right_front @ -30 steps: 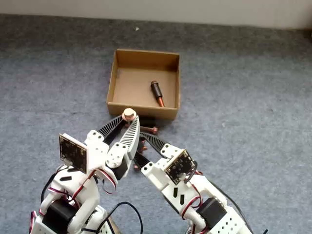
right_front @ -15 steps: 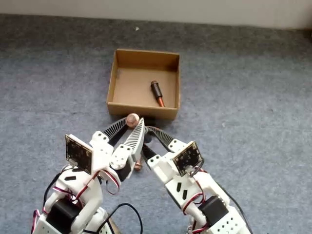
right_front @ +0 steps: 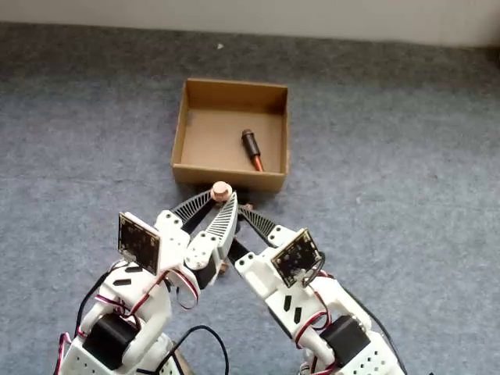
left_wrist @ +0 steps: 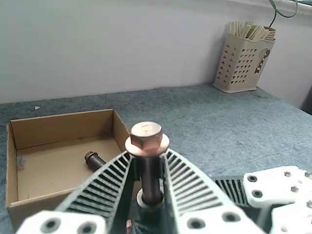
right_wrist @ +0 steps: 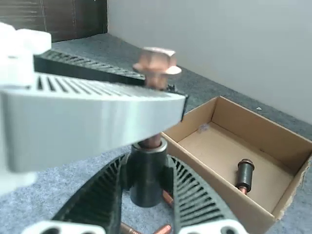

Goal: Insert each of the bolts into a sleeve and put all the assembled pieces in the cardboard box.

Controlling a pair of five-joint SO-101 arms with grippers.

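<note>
Two robot arms meet just in front of a cardboard box [right_front: 226, 178] on a grey carpet [right_front: 391, 156]. The left gripper [left_wrist: 147, 157] has its fingers clamped on the shank of a copper-coloured bolt [left_wrist: 147, 138]. The bolt is upright, with its flanged hex head above the fingertips.

Directly beneath, the right gripper [right_wrist: 145, 168] is closed around a black sleeve [right_wrist: 145, 183], also upright. The bolt's lower end sits in the sleeve's mouth (how deep cannot be made out). The two grippers cross at this point, the left one's fingers above the right one's.

Inside the box, in its right half as seen from overhead, lies one assembled piece [right_front: 251, 148]: a dark sleeve with a copper shank sticking out of it. On the carpet below the grippers lie what appear to be several loose bolts [right_wrist: 165, 228], partly hidden by the fingers. Far behind, near the wall, a perforated cream holder [left_wrist: 243, 61] full of sticks stands on the carpet.
</note>
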